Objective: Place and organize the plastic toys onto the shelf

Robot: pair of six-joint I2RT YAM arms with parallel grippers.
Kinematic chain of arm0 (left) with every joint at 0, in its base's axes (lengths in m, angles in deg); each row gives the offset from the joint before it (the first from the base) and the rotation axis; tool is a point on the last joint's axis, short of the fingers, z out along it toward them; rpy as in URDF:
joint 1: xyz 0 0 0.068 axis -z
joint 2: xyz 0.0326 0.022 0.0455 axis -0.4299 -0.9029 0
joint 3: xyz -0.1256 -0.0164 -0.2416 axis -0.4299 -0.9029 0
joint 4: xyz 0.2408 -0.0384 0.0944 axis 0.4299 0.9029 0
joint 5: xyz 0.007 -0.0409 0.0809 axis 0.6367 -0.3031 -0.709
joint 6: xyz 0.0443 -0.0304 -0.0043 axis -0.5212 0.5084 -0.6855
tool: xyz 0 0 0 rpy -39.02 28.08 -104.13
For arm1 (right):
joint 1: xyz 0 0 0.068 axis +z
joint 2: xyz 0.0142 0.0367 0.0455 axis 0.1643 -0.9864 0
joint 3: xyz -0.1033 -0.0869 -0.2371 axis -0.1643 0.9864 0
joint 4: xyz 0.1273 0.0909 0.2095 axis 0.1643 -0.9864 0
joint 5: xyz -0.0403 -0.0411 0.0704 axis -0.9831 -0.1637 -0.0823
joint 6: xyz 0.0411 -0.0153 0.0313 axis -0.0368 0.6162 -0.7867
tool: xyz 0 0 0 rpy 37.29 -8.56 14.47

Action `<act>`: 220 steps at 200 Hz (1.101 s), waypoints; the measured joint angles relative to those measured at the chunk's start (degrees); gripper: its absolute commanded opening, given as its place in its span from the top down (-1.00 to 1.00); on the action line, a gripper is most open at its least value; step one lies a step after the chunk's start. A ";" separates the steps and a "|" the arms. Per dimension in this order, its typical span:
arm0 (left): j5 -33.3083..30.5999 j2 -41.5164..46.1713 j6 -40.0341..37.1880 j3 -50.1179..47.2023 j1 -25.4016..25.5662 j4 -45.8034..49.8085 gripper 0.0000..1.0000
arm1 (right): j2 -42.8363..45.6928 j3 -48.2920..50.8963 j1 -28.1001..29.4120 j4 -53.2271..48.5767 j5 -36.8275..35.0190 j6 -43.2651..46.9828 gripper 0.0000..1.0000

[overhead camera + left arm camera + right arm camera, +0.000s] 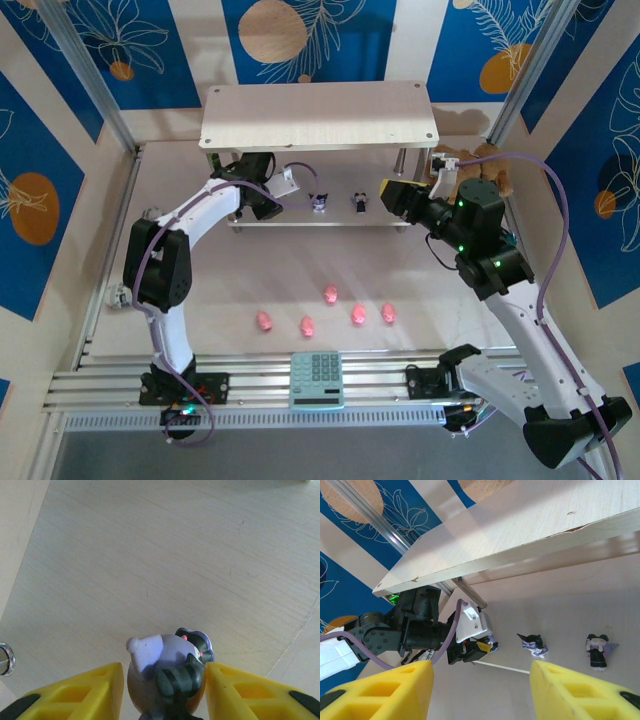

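The shelf (320, 115) stands at the back, with a lower level (330, 223) beneath it. Two dark figurines (319, 202) (359, 201) stand on that lower level, seen too in the right wrist view (534, 645) (596, 650). My left gripper (290, 186) reaches in at its left end. A third figurine, pale lavender-grey with dark parts, stands on the pale board (150, 555) between the left gripper's (165, 675) fingers: the right finger touches it, the left finger stands a sliver off. Several pink toys (331, 294) lie on the table. My right gripper (480, 667) hangs open and empty at the shelf's right end (388, 192).
A calculator (317, 379) lies on the front rails. A brown plush bear (470, 165) sits behind the right arm. A small silvery object (118, 295) rests by the left wall. The shelf's thin legs (400, 160) flank the lower level.
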 measured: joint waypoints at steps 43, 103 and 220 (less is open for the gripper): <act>0.00 0.00 -0.22 -0.02 0.00 -0.02 0.05 | 0.00 0.26 -0.24 0.28 0.20 -0.02 -0.09; -0.04 0.00 -0.37 -0.52 0.00 -0.66 -0.01 | 0.00 0.26 -0.39 0.33 0.22 -0.28 -0.10; -0.35 0.02 -0.39 -2.29 0.00 -2.21 -0.20 | 0.00 0.81 -0.63 0.31 0.61 -1.05 -0.10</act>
